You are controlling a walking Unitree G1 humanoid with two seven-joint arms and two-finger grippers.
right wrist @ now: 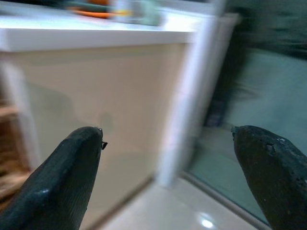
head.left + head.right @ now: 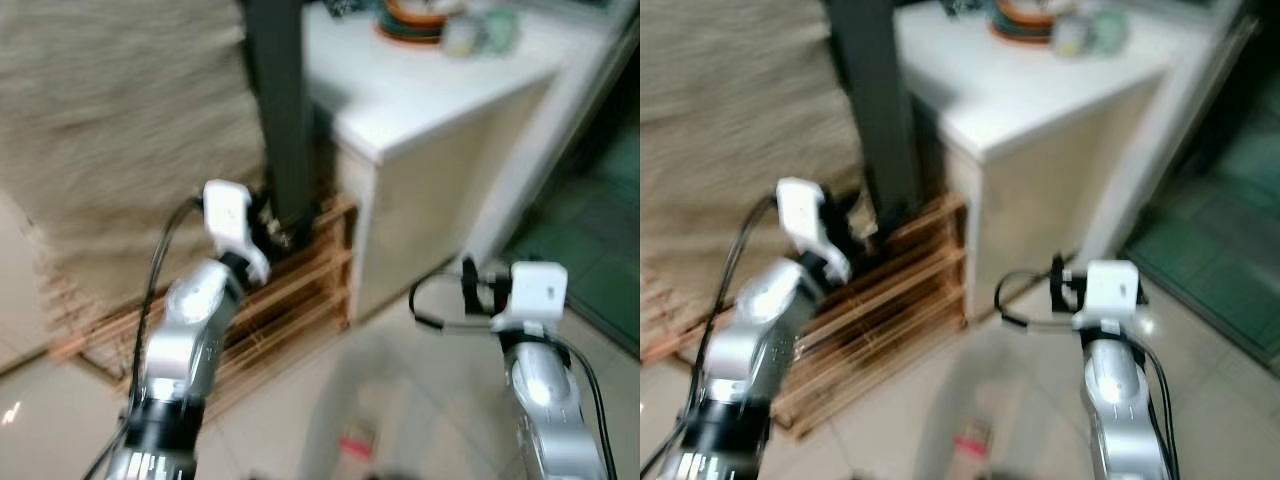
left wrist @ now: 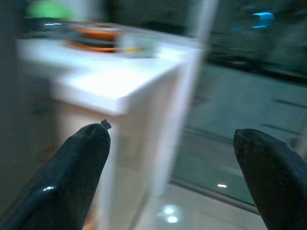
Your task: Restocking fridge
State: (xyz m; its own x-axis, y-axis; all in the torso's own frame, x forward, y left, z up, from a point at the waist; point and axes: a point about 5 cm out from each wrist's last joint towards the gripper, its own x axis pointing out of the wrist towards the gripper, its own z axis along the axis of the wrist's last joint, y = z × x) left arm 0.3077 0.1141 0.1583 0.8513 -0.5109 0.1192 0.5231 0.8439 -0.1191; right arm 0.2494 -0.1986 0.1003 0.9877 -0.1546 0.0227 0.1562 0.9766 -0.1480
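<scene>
I see a white counter (image 2: 400, 95) ahead, blurred, with an orange-rimmed dish (image 2: 412, 20) and a pale jar (image 2: 462, 35) just beside it near the far edge. A dark post (image 2: 282, 110) stands beside the counter, above a slatted wooden rack (image 2: 290, 290) on the pale tile floor (image 2: 420, 400). A beige woven hanging (image 2: 110, 130) covers the wall on my left.

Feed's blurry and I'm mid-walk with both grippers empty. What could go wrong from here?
1. The left gripper is raised close to the dark post and the wooden slatted rack; turning may knock it against them.
2. The white counter corner juts out ahead, with dishes near its edge; a bump might shake them.
3. A small red-and-white item lies on the floor, a possible trip point.
</scene>
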